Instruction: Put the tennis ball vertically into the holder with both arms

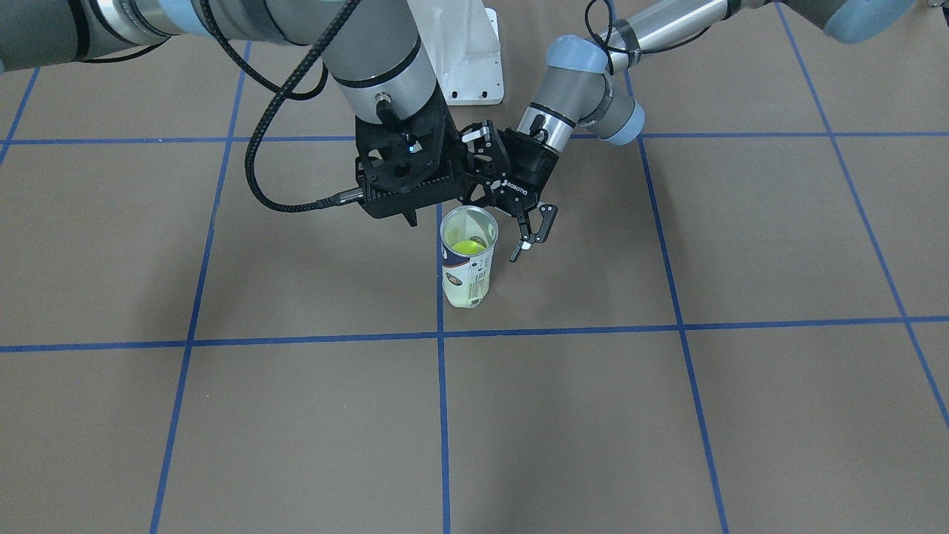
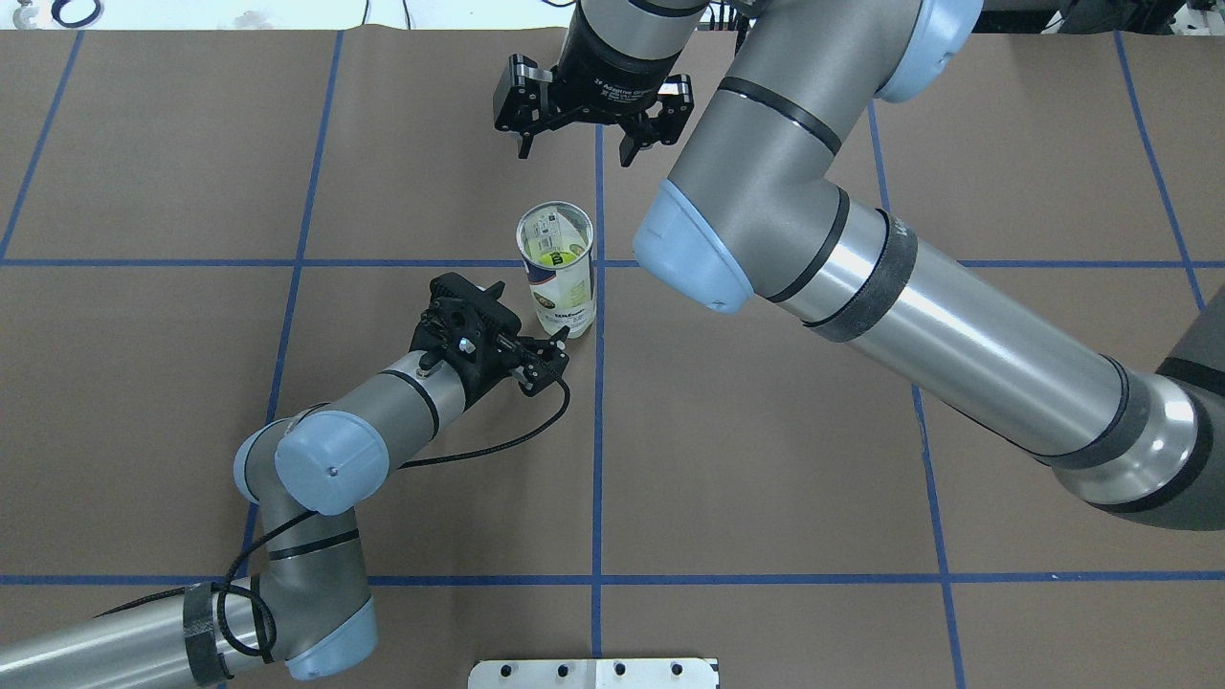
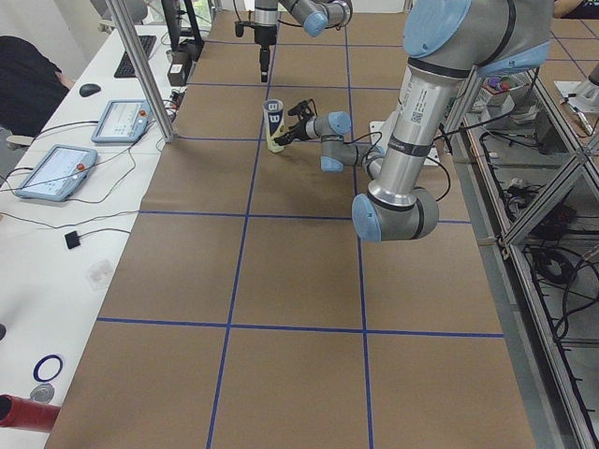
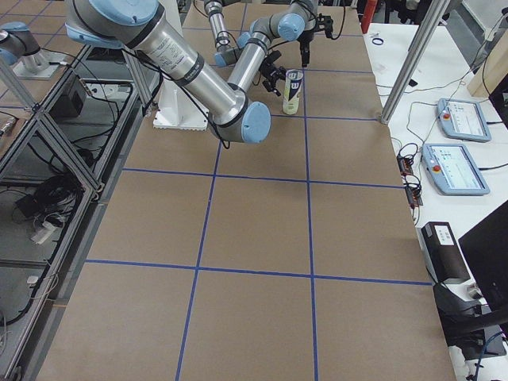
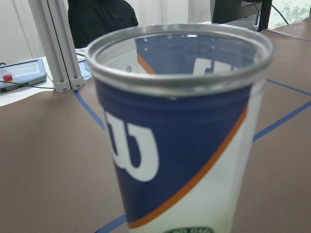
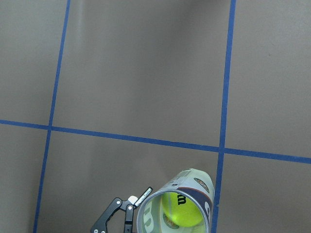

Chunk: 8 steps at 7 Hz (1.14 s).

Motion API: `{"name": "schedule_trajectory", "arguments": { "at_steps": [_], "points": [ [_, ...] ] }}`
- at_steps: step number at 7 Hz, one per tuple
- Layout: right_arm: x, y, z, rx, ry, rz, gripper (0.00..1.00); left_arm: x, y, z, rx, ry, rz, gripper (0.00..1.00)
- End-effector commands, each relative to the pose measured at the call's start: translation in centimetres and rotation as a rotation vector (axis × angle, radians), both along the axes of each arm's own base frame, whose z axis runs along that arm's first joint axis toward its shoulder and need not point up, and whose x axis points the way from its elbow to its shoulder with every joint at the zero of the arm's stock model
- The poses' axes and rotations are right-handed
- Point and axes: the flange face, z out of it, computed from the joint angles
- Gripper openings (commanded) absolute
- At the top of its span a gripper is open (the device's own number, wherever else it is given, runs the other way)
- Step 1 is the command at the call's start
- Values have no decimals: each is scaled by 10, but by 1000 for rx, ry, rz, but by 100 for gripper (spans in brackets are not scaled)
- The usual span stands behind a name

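Holder upright, ball inside; left hand open beside; right hand open, apart.

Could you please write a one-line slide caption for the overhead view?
Upright tube holding a tennis ball; left tool open beside it, right tool open and empty beyond.

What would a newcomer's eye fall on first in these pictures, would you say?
The upright clear tennis-ball tube stands by a blue-tape crossing, with a yellow-green tennis ball inside it. The left claw sits open right beside it; the right claw hangs open and empty farther out.
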Motion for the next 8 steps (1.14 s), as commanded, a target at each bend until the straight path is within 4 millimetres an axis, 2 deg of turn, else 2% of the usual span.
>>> {"name": "schedule_trajectory", "arguments": {
  "at_steps": [1,2,3,4,6,7,8],
  "points": [
    [5,-5,4,-5,3,9,98,-32,24,-9,-47,-79,104,99],
    [20,-14,4,-16,-4,19,98,-59,41,-10,-78,-123,168,99],
    [54,-28,19,-65,-36,3,98,-85,58,-10,-120,-167,246,99],
    [99,-30,44,-85,-61,16,98,-117,53,1,-208,-250,303,99],
    [156,-31,116,-85,-35,35,99,-183,-15,22,-444,-336,319,99],
    [180,-40,160,-60,7,30,99,-229,-54,38,-539,-347,277,99],
    [205,-45,226,-35,71,-5,99,-286,-99,61,-595,-369,292,99]
  ]
}}
